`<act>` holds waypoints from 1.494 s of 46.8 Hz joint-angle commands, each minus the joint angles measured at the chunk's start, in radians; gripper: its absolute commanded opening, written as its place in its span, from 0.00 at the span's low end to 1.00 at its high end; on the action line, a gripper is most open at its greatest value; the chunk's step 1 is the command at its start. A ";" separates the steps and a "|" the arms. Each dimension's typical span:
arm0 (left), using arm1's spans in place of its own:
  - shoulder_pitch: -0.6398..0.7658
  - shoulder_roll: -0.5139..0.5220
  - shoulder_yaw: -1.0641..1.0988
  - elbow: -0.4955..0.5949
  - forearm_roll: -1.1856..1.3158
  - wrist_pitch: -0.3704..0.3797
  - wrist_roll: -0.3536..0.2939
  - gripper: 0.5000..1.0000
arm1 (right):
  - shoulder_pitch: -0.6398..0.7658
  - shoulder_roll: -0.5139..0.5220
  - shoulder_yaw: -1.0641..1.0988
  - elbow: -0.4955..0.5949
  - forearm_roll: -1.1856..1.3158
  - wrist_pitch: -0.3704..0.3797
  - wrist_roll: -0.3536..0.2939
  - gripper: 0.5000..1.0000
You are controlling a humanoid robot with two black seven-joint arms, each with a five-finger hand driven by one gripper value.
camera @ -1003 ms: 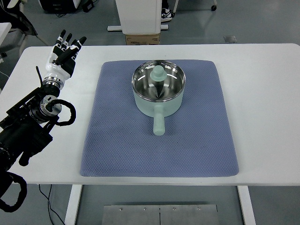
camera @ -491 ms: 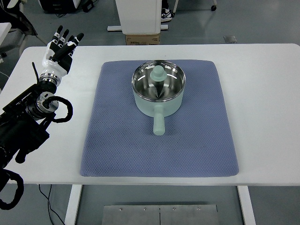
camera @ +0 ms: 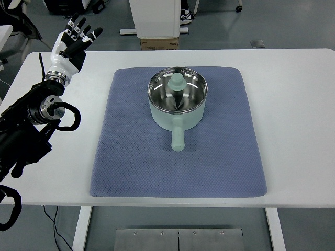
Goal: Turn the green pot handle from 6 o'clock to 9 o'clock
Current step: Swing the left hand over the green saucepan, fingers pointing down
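Observation:
A pale green pot (camera: 177, 99) with a shiny steel inside stands on the blue mat (camera: 131, 157), in its upper middle. Its green handle (camera: 177, 137) points straight toward the near edge of the table, at 6 o'clock. My left hand (camera: 75, 43) is raised over the table's far left corner, fingers spread and holding nothing. It is well to the left of the pot and apart from it. The right arm does not show.
The white table (camera: 293, 104) carries the mat. My left arm's black joints and cables (camera: 36, 120) lie along the table's left edge. A cardboard box (camera: 159, 43) and a white cabinet stand on the floor beyond the far edge.
My left hand has moved up and away toward the table's far left corner, and tilted slightly right. The pot and its handle have not moved.

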 commanded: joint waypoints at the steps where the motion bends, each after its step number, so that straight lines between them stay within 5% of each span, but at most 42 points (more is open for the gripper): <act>1: -0.001 0.005 -0.001 -0.037 0.107 0.001 0.002 1.00 | 0.000 0.000 0.000 0.000 0.000 0.000 0.000 1.00; 11: 0.000 0.099 0.003 -0.152 0.234 -0.011 0.002 1.00 | 0.000 0.000 0.000 0.000 0.000 0.000 0.000 1.00; 23: -0.011 0.163 0.007 -0.163 0.437 -0.117 -0.003 1.00 | 0.000 0.000 0.000 0.000 0.000 0.000 0.000 1.00; 35: -0.014 0.179 0.012 -0.204 0.662 -0.124 -0.007 1.00 | 0.000 0.000 0.000 0.001 0.000 0.000 0.000 1.00; 50: -0.038 0.259 0.078 -0.396 0.849 -0.124 -0.070 1.00 | 0.000 0.000 0.000 0.000 0.000 0.000 0.000 1.00; 70: -0.106 0.294 0.214 -0.531 1.187 -0.124 -0.233 1.00 | 0.000 0.000 0.000 0.001 0.000 0.000 0.000 1.00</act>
